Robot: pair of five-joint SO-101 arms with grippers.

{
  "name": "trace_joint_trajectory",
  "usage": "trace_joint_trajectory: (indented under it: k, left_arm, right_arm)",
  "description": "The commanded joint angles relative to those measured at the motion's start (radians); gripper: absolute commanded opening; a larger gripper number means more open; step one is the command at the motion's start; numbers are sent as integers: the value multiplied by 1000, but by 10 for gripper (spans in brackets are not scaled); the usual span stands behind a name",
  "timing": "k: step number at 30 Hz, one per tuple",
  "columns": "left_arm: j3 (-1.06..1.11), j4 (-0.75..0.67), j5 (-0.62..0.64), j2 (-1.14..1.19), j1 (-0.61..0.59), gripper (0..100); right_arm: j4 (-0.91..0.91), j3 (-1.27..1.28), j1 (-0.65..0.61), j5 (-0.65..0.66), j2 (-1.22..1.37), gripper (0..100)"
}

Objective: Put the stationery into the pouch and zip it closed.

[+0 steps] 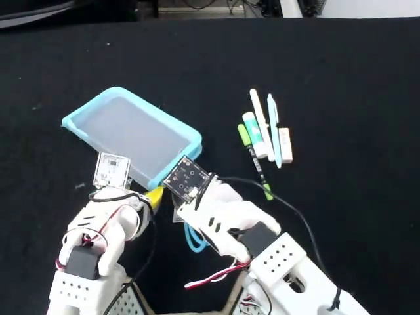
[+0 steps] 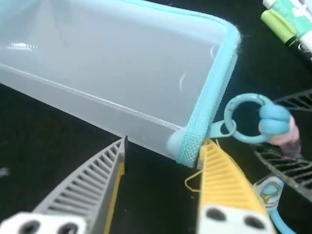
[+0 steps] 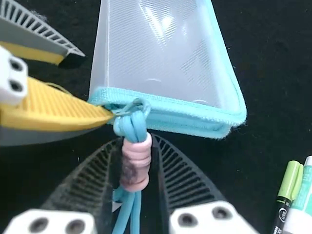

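A matte black cloth covers the table (image 1: 341,65) under soft, even light, and just beyond the table's far edge are a tangle of dark cables (image 1: 261,8) near the middle and a white panel (image 1: 367,8) toward its far right corner.

No text, number or sign could be read on any item. The green-capped marker (image 3: 285,195) carried small white print on its dark barrel, too fine to make out. The white-and-green marker (image 3: 303,204) beside it bore a label, likewise unreadable. A small tag (image 2: 269,189) on the cord (image 3: 126,214) showed a printed figure, with no lettering discernible.
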Motion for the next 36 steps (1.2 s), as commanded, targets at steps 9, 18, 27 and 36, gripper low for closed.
trace_joint_trajectory:
  k: [9,18,27,36]
  left_arm:
    - [-53,18,-9,-12,-10,98]
    - [-110,23,-8,-12,-19,30]
    - [-162,21,0,-12,-137,30]
    - [-179,20,80,-12,-194,30]
  right_arm:
    - [-11,-53,11,-11,-21,11]
    - [-138,41,-77,-8,-21,11]
    - [-110,19,-12,-2,-21,11]
    - [51,-97,100,-2,-22,11]
